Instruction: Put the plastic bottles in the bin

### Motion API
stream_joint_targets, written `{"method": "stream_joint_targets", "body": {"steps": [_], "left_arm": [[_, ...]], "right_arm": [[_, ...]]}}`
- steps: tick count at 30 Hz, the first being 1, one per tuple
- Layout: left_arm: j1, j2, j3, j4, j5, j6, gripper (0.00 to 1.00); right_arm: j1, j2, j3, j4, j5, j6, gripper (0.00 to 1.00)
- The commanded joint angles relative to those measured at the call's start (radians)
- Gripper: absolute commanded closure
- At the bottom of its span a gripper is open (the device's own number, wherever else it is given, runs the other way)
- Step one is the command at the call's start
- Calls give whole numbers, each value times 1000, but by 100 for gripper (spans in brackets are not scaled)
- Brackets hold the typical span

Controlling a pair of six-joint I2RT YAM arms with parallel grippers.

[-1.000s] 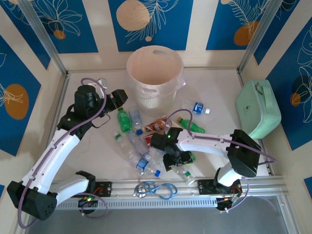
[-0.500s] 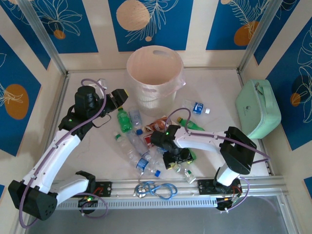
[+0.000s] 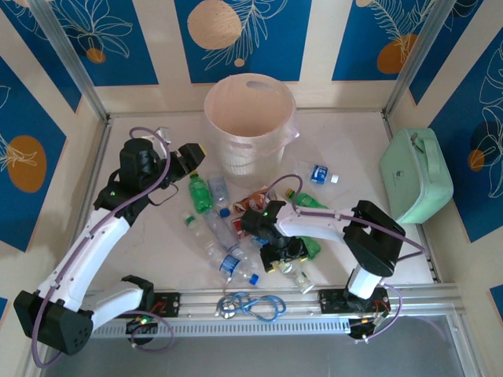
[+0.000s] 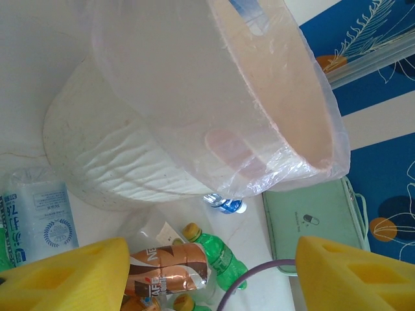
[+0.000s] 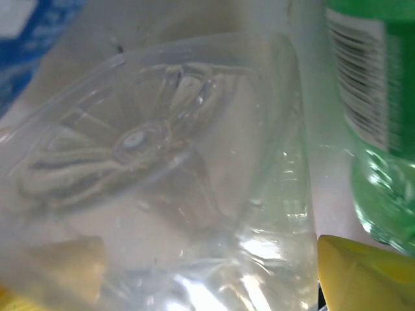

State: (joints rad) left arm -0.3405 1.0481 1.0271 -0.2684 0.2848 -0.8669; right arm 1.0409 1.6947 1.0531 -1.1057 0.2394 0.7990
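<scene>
**Bottles heaped at table centre, bin standing far**

From above, we see a metal rail (image 3: 196, 301) along the near edge at 6 o'clock. Beyond it lies the table (image 3: 354, 141), a pale, marble-like surface. Cream walls carrying blue panels (image 3: 236, 31) with leaf and orange-disc prints box it in on three sides.

Just past the rail, the right gripper (image 3: 284, 255) is down in the plastic bottles (image 3: 228, 263), which lie scattered on their sides from the centre toward 6 o'clock. In its wrist view, its yellow pads (image 5: 363, 272) stand either side of a clear bottle (image 5: 149, 149), whose ribbed base faces the lens. We cannot tell whether they press on it. A green bottle (image 5: 376, 129) lies at its 3 o'clock.

The heap mixes clear bottles with blue caps and labels, green ones with yellow caps, and a brown-labelled one (image 3: 253, 202).

At 9 o'clock the left gripper (image 3: 191, 155) hangs with jaws wide and nothing between them.

A mint-green case (image 3: 416, 174) sits at 3 o'clock.

Farthest, at 12 o'clock, the bin (image 3: 245, 157) stands upright, round, white and lined with thin clear plastic.
</scene>
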Motion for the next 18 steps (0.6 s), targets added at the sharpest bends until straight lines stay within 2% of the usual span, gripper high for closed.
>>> {"method": "stream_joint_targets", "body": {"steps": [1,5,13,18], "left_arm": [[14,-11,-15,34,22,-10,32],[20,-17,-18,34,24,-11,32],[26,-26,-28,34,26,-14,32],[28,-25,-30,44,31,-20,32]], "right_arm": [[-10,22,19,12,1,-21,15],[-16,32,28,14,4,-27,16],[-10,12,27,6,17,-16,33],[13,-36,53,-27,68,5,36]]}}
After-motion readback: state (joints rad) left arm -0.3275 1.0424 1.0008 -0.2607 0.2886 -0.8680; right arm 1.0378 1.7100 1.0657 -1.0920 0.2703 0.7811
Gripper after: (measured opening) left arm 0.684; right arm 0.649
